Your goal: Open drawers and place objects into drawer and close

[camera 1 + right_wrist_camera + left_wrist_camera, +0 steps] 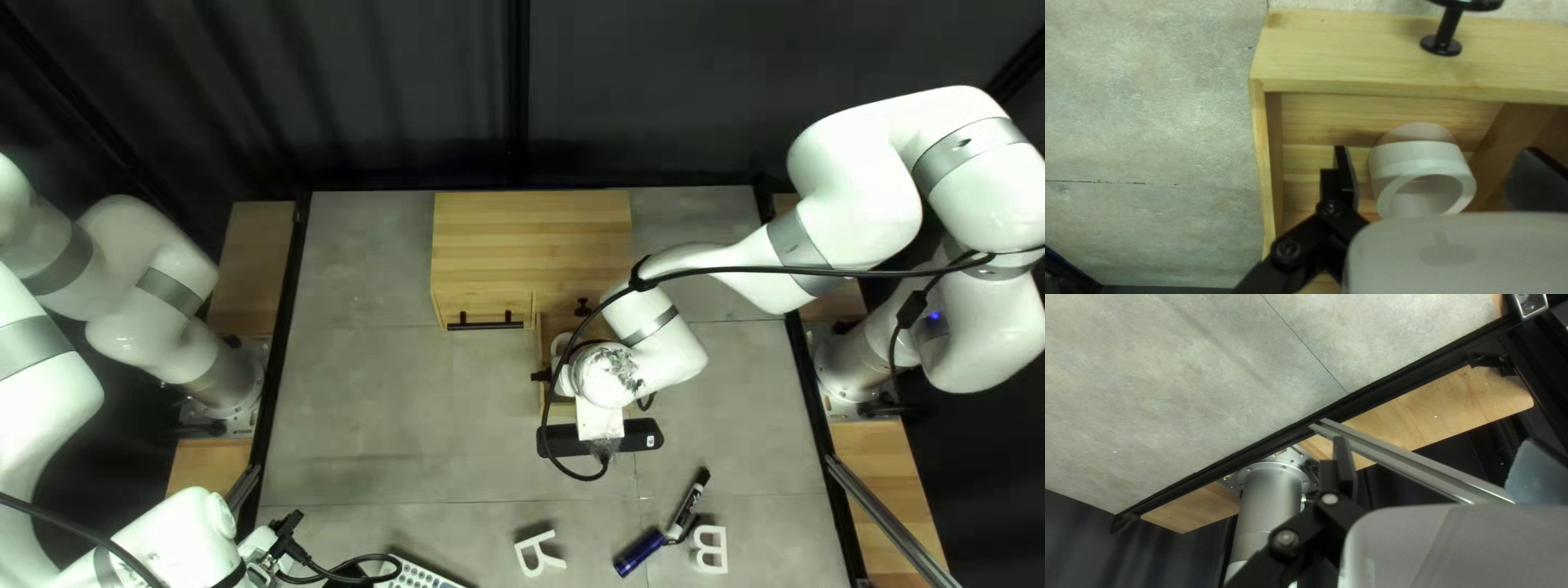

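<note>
At the top left view's middle, my right gripper (610, 376) is hidden beneath its wrist, over an open wooden drawer (557, 325) of the cabinet (528, 245). In the right wrist view my gripper (1432, 177) is open, its fingers on either side of a white ring-shaped roll (1421, 158) that lies in the drawer (1393, 60); gaps show beside the roll. The cabinet's left drawer (484, 305) is closed. My left gripper (285, 544) is at the bottom left of the top left view, away from the cabinet. The left wrist view shows this gripper (1434, 471) open and empty.
Near the table's front edge lie a white letter R (539, 553), a white letter B (710, 549), a black-and-white marker (686, 507), a blue item (639, 553) and a keyboard (419, 575). A metal rail (1399, 457) crosses beside my left gripper.
</note>
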### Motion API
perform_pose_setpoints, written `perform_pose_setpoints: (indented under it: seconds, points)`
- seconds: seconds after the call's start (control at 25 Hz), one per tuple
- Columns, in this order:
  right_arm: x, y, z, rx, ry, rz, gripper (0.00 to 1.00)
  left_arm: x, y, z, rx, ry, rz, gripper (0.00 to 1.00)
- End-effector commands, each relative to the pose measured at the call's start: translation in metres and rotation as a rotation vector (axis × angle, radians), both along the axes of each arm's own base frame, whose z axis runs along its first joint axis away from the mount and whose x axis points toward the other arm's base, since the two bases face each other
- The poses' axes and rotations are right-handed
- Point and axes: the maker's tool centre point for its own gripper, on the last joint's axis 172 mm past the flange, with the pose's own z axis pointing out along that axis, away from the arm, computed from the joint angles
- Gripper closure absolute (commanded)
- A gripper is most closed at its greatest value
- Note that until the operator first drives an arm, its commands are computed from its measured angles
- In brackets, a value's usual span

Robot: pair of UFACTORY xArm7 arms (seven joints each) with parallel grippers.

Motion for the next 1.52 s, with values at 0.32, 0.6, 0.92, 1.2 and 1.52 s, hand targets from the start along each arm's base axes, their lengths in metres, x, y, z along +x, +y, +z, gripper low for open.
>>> perform_pose_setpoints:
  seconds: [0.32,0.6,0.92,1.2,1.52]
  points:
    - [-0.005,-0.012,-0.004,-0.005,0.002,-0.031,0.0,0.0,0.0,0.0,0.0,0.0,0.0,0.0]
    - [-0.006,-0.017,-0.005,-0.013,0.001,-0.037,0.0,0.0,0.0,0.0,0.0,0.0,0.0,0.0]
    - [-0.01,-0.031,-0.001,-0.035,0.0,-0.051,0.0,0.0,0.0,0.0,0.0,0.0,0.0,0.0]
    - [-0.013,-0.047,-0.003,-0.051,-0.007,-0.061,0.0,0.0,0.0,0.0,0.0,0.0,0.0,0.0]
    - [-0.014,-0.059,0.005,-0.069,-0.023,-0.071,0.0,0.0,0.0,0.0,0.0,0.0,0.0,0.0]
